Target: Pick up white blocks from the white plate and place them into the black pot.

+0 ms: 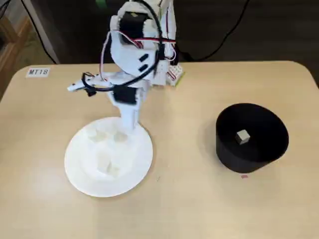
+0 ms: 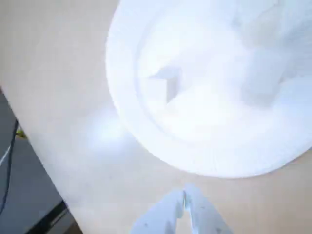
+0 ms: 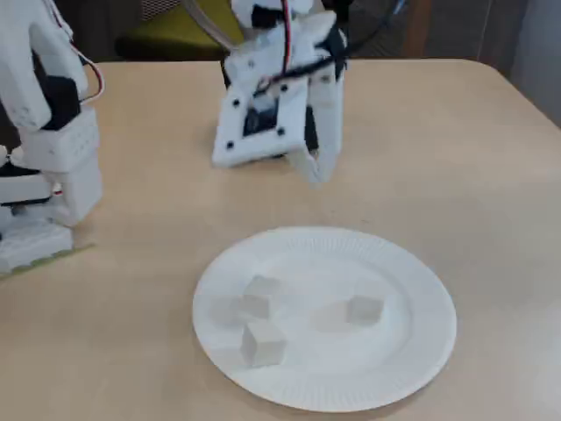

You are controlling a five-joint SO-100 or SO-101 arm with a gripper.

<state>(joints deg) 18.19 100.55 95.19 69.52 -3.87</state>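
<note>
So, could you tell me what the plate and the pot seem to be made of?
The plate looks like paper: thin, matte white, with a finely ribbed rim. The pot is matte black with plain straight walls, possibly plastic or coated metal; the look leaves that open.

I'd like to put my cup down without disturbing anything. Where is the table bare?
Bare table lies between the white plate and the black pot, and along the front edge below both. It is crowded behind the plate, where the tool hangs over the table.
</note>
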